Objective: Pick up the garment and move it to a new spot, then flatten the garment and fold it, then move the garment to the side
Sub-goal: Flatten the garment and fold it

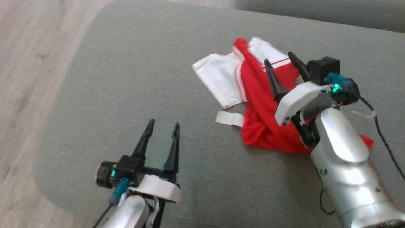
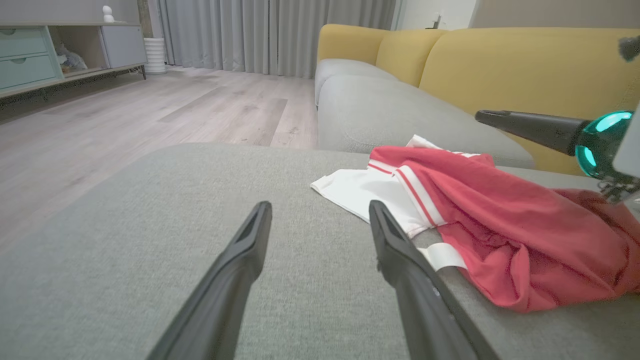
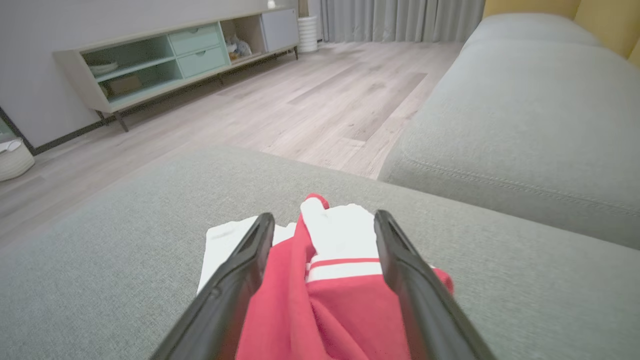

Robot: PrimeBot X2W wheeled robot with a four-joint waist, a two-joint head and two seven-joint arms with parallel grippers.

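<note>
Our right gripper (image 1: 278,57) hovers spread over the crumpled red-and-white shirt (image 1: 256,104); our left gripper (image 1: 164,122), also spread and empty, hangs above the grey sofa cushion (image 1: 126,79).

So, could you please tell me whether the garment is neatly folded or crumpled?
Crumpled: the red and white garment lies bunched in loose ridges on the grey cushion, not folded.

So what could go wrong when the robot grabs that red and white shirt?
The garment lies bunched up, so the open right gripper over it might pinch only one layer and lift it twisted.
The left gripper is open over bare cushion, apart from the garment; a one-sided lift could let it drag.
Moved too far, it could slip off the cushion's edge onto the floor.
</note>
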